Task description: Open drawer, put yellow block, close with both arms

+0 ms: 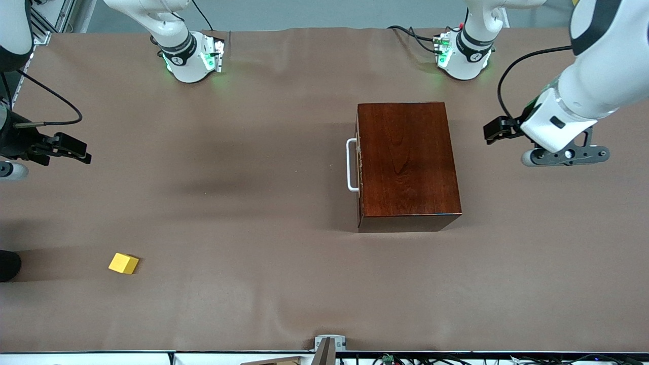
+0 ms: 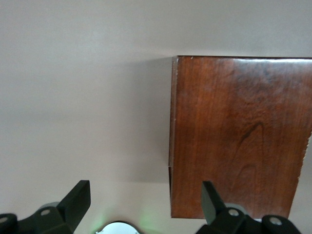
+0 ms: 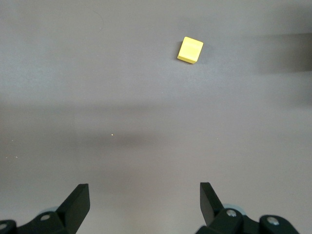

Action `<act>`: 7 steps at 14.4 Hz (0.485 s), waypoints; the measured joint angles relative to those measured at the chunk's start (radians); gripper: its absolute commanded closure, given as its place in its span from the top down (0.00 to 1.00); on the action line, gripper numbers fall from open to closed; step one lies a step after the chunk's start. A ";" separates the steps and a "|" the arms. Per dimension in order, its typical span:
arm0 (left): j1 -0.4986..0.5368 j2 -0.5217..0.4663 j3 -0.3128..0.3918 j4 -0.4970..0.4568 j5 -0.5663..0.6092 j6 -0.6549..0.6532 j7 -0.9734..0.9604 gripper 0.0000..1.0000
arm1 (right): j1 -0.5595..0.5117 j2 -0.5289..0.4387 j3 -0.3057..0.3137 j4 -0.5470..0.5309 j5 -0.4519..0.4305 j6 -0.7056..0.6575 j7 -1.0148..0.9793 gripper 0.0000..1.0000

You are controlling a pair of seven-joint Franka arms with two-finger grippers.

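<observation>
The drawer is pushed shut inside its dark reddish-brown box [image 1: 408,162], and its white bar handle [image 1: 351,165] faces the right arm's end of the table. The yellow block [image 1: 123,263] lies on the brown table much nearer the front camera, toward the right arm's end. My left gripper [image 1: 494,131] hangs open and empty over the table beside the box, on the side away from the handle. Its wrist view shows the box top [image 2: 239,136] past the open left gripper [image 2: 145,197]. My right gripper [image 1: 75,149] is open and empty, high over the right arm's end. Its wrist view has the yellow block [image 3: 190,50] well ahead of the right gripper [image 3: 144,200].
Both green-lit arm bases [image 1: 190,58] [image 1: 464,56] stand along the table's edge farthest from the front camera. A small metal bracket [image 1: 329,347] sits at the edge nearest that camera. A black cable [image 1: 56,101] trails by the right arm.
</observation>
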 measured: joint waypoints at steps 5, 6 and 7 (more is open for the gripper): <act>-0.123 0.045 -0.001 0.018 0.000 0.047 -0.174 1.00 | 0.000 -0.009 -0.001 0.002 0.000 0.010 0.000 1.00; -0.147 0.063 -0.001 0.035 0.000 0.050 -0.208 1.00 | 0.000 -0.012 -0.001 0.002 0.000 0.010 0.000 1.00; -0.169 0.082 -0.001 0.053 0.000 0.051 -0.239 1.00 | 0.000 -0.014 -0.001 0.002 0.000 0.010 0.000 1.00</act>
